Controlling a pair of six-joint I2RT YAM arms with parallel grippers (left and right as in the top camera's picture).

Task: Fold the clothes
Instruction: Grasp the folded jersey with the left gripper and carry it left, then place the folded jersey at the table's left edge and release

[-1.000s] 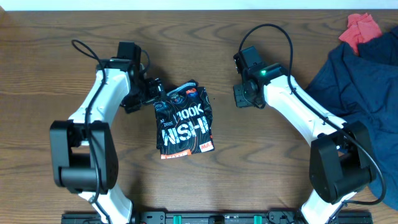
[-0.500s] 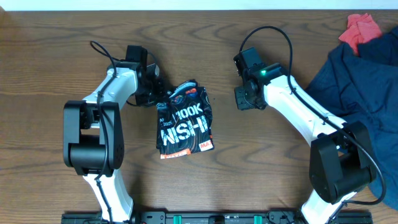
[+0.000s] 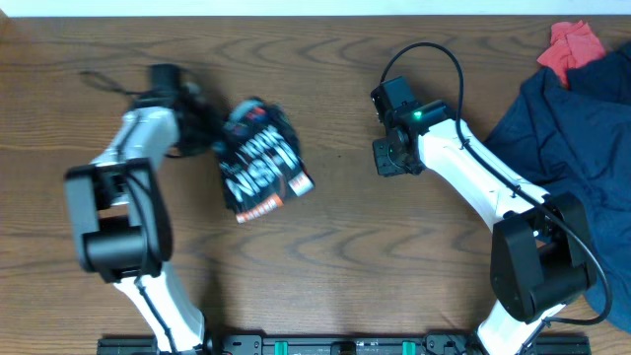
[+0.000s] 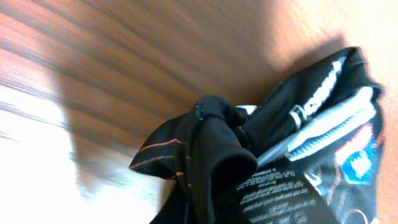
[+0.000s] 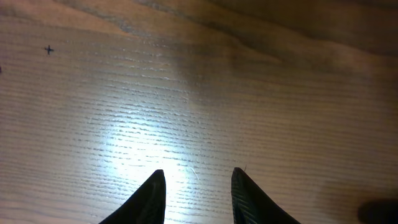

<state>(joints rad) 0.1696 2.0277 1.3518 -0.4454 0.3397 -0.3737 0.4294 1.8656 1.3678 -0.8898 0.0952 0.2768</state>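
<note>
The black jersey point(image 3: 258, 158) lay folded into a compact packet on the left half of the bench point(image 3: 335, 266). It sat askew, so its white lettering ran on a slant, with an orange strip at its lower edge. From your left wrist camera, one end of it was gathered into a dark knot of thin fabric right under the lens, with an orange contour line on the fold and a printed label facing up.

Your left fingers were pressed together on that gathered edge (they were buried in the cloth, so I judged the pinch from the bunching, not from seeing the tips). The left arm point(image 3: 138, 143) came out blurred overhead. I read the grip as a hold for dragging the packet aside in one piece, at the risk of pulling the top layer loose.

Your right fingers point(image 5: 155, 196) stood a little apart over bare wood, pinching nothing, well clear of the jersey at centre-right. Beyond them, at the right edge, the navy garment point(image 3: 572, 128) sprawled unfolded with the small red cloth point(image 3: 574, 44) at its top. Neither touched the jersey.
</note>
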